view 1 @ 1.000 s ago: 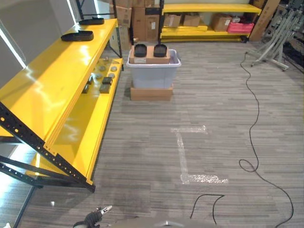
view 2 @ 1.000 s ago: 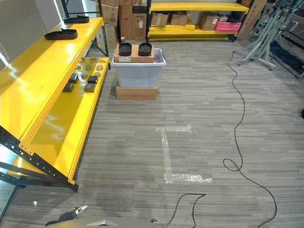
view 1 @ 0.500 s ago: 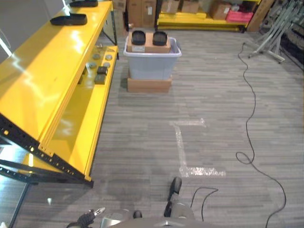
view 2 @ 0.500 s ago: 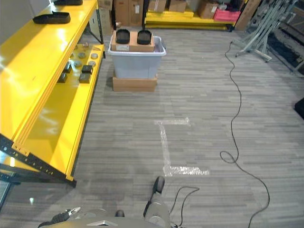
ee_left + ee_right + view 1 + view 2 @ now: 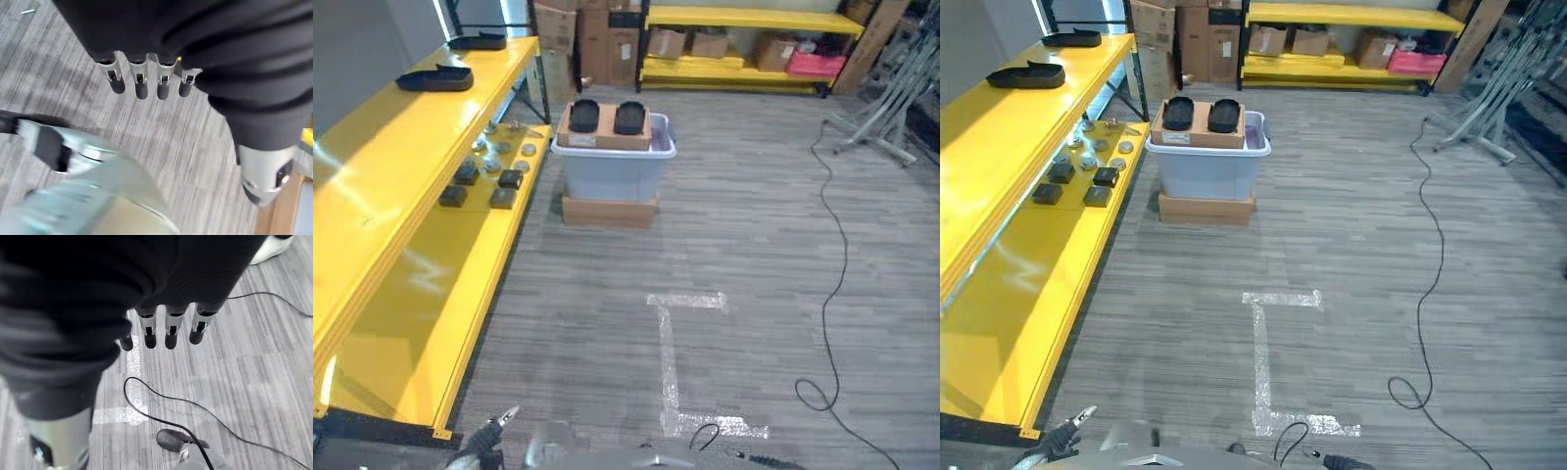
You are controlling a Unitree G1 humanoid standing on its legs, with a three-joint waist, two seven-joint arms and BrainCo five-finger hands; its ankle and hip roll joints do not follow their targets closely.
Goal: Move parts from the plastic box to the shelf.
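A: Where's the box?
B: Grey plastic box [image 5: 612,172] stands on the floor beside the yellow shelf [image 5: 401,196], on a flat cardboard base [image 5: 609,211]. A carton [image 5: 604,128] lies across its top with two black trays [image 5: 583,115] on it.

A: Parts?
B: Dark blocks [image 5: 481,186] and small round silver pieces [image 5: 499,149] sit on the shelf's lower level, near the box end. Two more black trays [image 5: 434,79] on the top level, well apart from each other. What's inside the box is hidden by the carton.

A: Robot hands?
B: Left robot hand [image 5: 146,81]: fingers straight and relaxed, side by side, holding nothing, above bare floor. Its fingertip also shows at the bottom edge of the left eye view [image 5: 497,423]. Right robot hand [image 5: 168,330]: same, fingers straight, holding nothing, above the floor and a strip of tape. Both are well apart from the box and the shelf.

A: Any labels readable?
B: White label on the carton's near edge [image 5: 579,140], print too small to read. Cardboard boxes [image 5: 607,39] at the back, nothing legible.

A: Floor?
B: Grey plank floor [image 5: 754,245], clear tape mark [image 5: 680,362] in a square C-like shape, between the robot and the box.
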